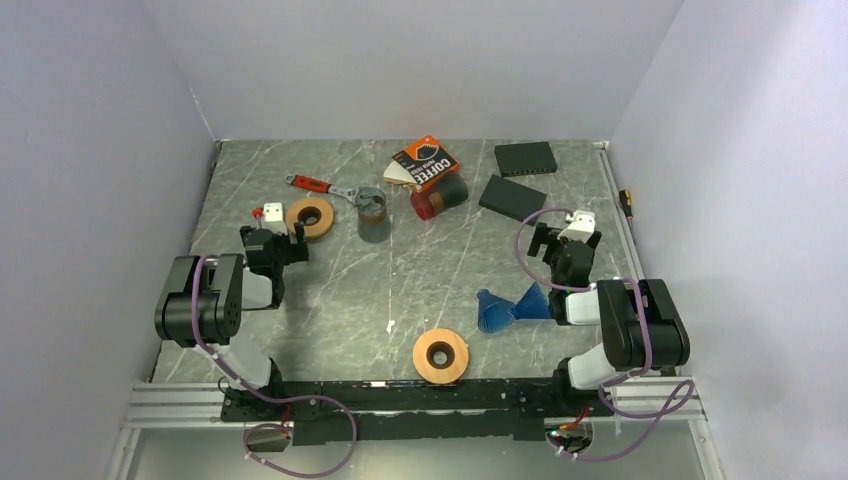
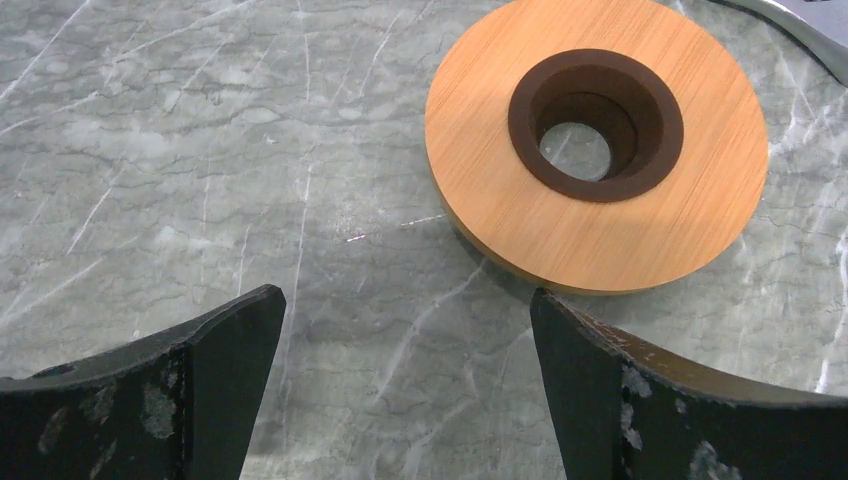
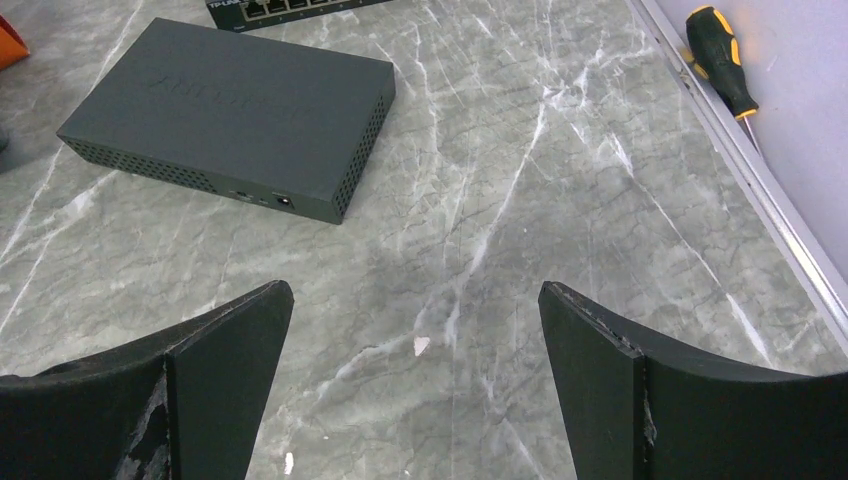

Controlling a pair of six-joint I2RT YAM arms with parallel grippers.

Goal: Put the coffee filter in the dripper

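An orange and black coffee filter packet (image 1: 428, 160) lies at the back middle of the table, with white filters (image 1: 397, 172) poking out of its left end. A blue cone-shaped dripper (image 1: 508, 306) lies on its side at the near right, just left of my right arm. My left gripper (image 1: 285, 235) is open and empty, low over the table just short of a wooden ring (image 1: 310, 216) that also shows in the left wrist view (image 2: 597, 150). My right gripper (image 1: 563, 232) is open and empty over bare table (image 3: 415, 292), behind the dripper.
A second wooden ring (image 1: 440, 356) lies near the front edge. A glass cup (image 1: 372, 212), a red jar (image 1: 440, 196) and a red-handled wrench (image 1: 320, 186) sit at the back middle. Two black boxes (image 1: 512, 197) (image 1: 526, 158) lie at the back right. A screwdriver (image 3: 720, 55) lies by the right wall.
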